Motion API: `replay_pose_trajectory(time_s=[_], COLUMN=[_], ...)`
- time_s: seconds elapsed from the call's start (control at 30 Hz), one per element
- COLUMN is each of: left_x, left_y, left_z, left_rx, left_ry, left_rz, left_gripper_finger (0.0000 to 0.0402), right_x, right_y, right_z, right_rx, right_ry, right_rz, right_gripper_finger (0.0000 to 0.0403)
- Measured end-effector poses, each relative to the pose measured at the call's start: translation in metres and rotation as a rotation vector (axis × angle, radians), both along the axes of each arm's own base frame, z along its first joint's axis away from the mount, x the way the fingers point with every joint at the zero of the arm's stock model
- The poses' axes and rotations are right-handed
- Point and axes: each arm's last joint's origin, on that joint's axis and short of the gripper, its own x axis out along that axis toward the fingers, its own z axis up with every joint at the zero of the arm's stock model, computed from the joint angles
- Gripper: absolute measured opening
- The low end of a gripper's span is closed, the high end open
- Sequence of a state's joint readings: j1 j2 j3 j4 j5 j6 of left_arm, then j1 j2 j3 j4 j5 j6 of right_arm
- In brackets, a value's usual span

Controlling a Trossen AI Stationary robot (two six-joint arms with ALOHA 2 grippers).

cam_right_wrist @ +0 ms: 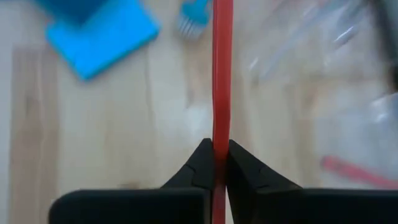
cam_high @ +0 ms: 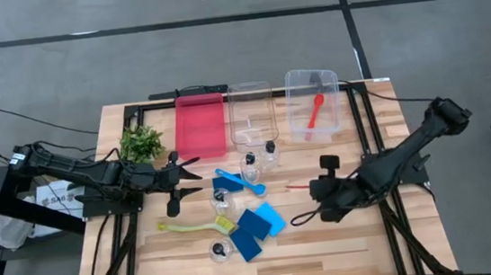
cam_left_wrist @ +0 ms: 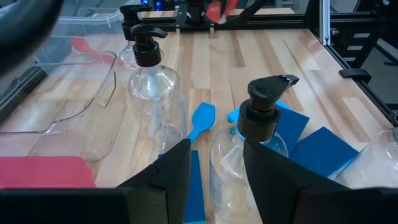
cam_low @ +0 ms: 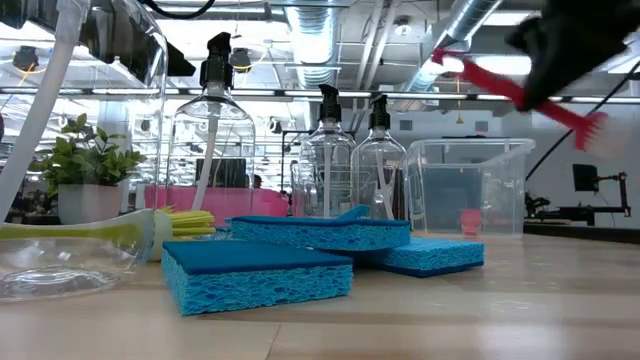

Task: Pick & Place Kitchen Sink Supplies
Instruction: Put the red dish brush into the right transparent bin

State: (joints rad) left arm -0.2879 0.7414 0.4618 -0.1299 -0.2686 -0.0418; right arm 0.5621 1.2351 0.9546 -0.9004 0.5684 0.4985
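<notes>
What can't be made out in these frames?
- Right wrist view: both ends of the red brush held by the right gripper are cut off by the frame edges.
- Low view: the yellow-green brush's handle end is cut off by the frame edge.
- Left wrist view: the left gripper covers the nearest bottle base.

Blue sponges [cam_high: 256, 228] lie flat and overlapping at the bench's front centre, with clear black-capped bottles [cam_high: 260, 159] standing just behind them and one upright beside them. A yellow-green brush [cam_high: 194, 225] and a blue brush [cam_high: 241, 181] lie flat nearby. One red brush [cam_right_wrist: 222, 81] is pinched in the right hand [cam_right_wrist: 214, 163]; another [cam_high: 315, 114] rests in a clear bin.
</notes>
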Motion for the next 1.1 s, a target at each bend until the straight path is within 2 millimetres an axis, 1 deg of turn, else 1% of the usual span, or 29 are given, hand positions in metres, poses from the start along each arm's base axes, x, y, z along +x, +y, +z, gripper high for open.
replay_pose_trajectory(time_s=[0.13,0.27,0.43,0.63,0.77,0.9,1.0,1.1], left_x=[0.000,0.000,0.000,0.000,0.000,0.000,0.000,0.000], left_y=[0.000,0.000,0.000,0.000,0.000,0.000,0.000,0.000], left_z=[0.000,0.000,0.000,0.000,0.000,0.000,0.000,0.000], left_rx=[0.000,0.000,-0.001,-0.001,-0.001,-0.001,-0.001,-0.001], left_ry=[0.000,-0.002,-0.004,-0.004,-0.004,-0.004,-0.004,-0.004], left_rz=[0.000,0.000,0.000,0.000,0.000,0.000,0.000,0.000], left_gripper_finger=[0.0149,0.0149,0.0149,0.0149,0.0149,0.0149,0.0149,0.0149], right_x=[-0.004,-0.008,-0.009,-0.005,-0.001,0.001,0.002,0.002], right_y=[-0.010,-0.024,-0.044,-0.069,-0.089,-0.112,-0.131,-0.150], right_z=[0.017,0.030,0.044,0.060,0.068,0.070,0.069,0.065], right_rx=[-0.081,-0.147,-0.205,-0.271,-0.317,-0.353,-0.350,-0.307], right_ry=[-0.159,-0.278,-0.383,-0.485,-0.519,-0.513,-0.487,-0.450], right_rz=[-0.073,-0.176,-0.289,-0.423,-0.509,-0.610,-0.677,-0.717], right_gripper_finger=[0.0026,0.0021,0.0012,0.0032,0.0019,0.0010,0.0025,0.0043])
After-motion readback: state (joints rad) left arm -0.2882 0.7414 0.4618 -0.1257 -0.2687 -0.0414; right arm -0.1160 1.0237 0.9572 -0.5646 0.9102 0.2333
